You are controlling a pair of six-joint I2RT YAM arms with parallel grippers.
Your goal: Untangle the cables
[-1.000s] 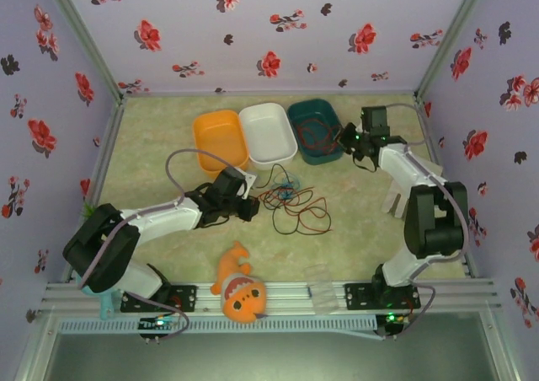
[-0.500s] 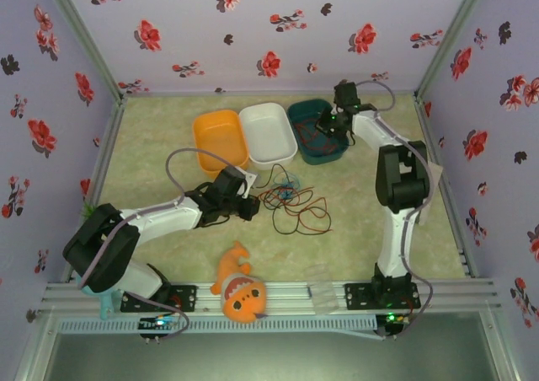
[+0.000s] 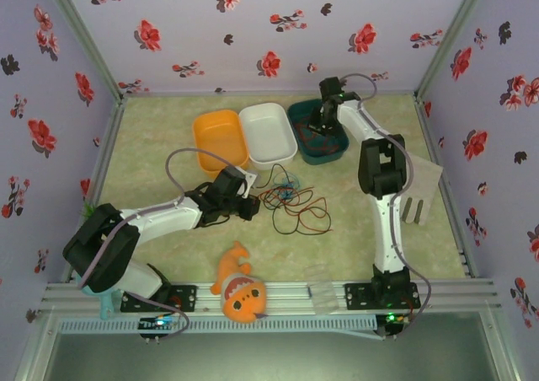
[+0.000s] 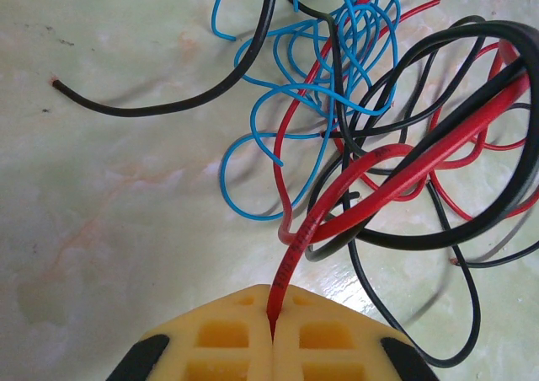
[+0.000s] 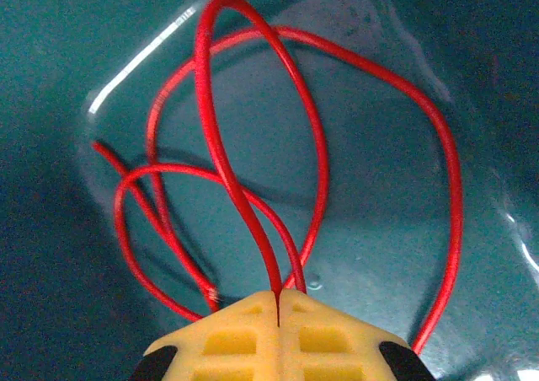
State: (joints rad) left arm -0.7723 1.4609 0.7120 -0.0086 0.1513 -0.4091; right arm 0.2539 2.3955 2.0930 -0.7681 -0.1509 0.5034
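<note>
Left gripper (image 4: 271, 312): jaws clenched on the red cable (image 4: 285, 267), which runs out ahead of them into the tangle. The black cable (image 4: 168, 109) and the light blue cable (image 4: 222, 172) lie looped ahead of the jaws on the table (image 4: 101, 229). Right gripper (image 5: 278, 301): jaws clenched on a second red strand (image 5: 200, 77), whose loops spread ahead of them inside the teal bin (image 5: 379, 187).

White arms (image 3: 160, 217) with black joints, grey hoses (image 3: 173, 166), yellow latticed fingers (image 4: 181, 335)
</note>
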